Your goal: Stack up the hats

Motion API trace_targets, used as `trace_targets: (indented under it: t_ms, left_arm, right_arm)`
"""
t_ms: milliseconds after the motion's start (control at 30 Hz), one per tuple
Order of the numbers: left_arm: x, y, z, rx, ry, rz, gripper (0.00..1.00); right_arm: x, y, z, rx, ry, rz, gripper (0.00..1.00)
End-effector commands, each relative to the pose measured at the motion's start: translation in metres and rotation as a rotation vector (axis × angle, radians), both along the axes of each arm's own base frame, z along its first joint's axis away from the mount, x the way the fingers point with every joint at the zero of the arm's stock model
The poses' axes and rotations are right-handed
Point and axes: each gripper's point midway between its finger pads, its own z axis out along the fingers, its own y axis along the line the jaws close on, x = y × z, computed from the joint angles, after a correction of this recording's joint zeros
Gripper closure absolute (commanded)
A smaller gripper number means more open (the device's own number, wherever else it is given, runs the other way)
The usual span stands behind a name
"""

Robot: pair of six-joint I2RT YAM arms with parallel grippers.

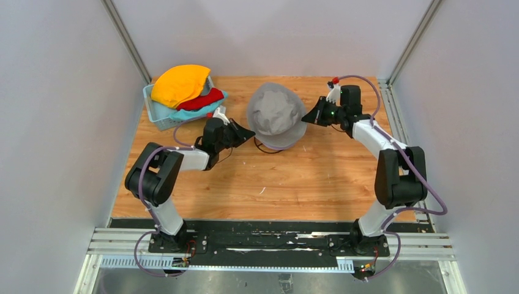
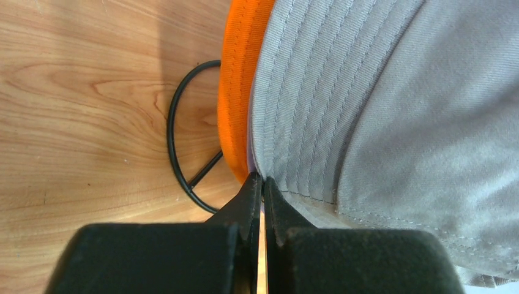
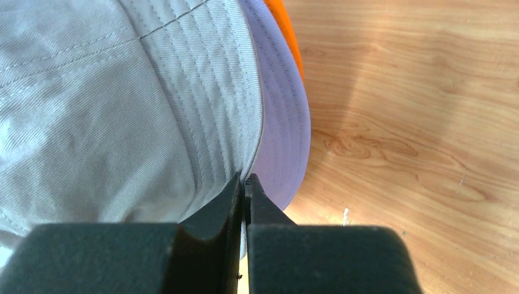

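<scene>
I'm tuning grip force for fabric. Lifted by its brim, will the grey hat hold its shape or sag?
Probably sags: the grey hat has a creased, dented crown, so the cloth looks soft. Likely light: the left gripper and right gripper seem to pinch just its brim edge. It may drag the lavender hat beneath, whose brim lies against it.

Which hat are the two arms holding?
The grey hat, mid-table, pinched at its brim on both sides. The yellow, red and teal hats lie in the basket, untouched.
</scene>
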Motion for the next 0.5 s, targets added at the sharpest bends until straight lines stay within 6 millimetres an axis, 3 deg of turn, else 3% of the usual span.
trace_targets:
  t_ms: [0,167,300,467]
  left_arm:
    - [0.004,0.016,-0.034,0.076,0.111,0.049,1.0]
    - [0.008,0.011,-0.028,0.062,0.101,0.035,1.0]
    - [0.009,0.013,-0.004,0.064,0.028,0.03,0.99]
    - [0.003,0.023,0.028,0.12,-0.046,0.037,0.83]
  right_arm:
    - [0.023,0.003,-0.005,-0.018,-0.022,-0.012,0.99]
    - [0.036,0.008,-0.015,-0.016,-0.013,0.001,1.0]
    - [0.039,0.009,-0.003,-0.02,-0.059,0.011,1.0]
    - [0.042,0.011,0.015,-0.025,-0.117,0.037,1.0]
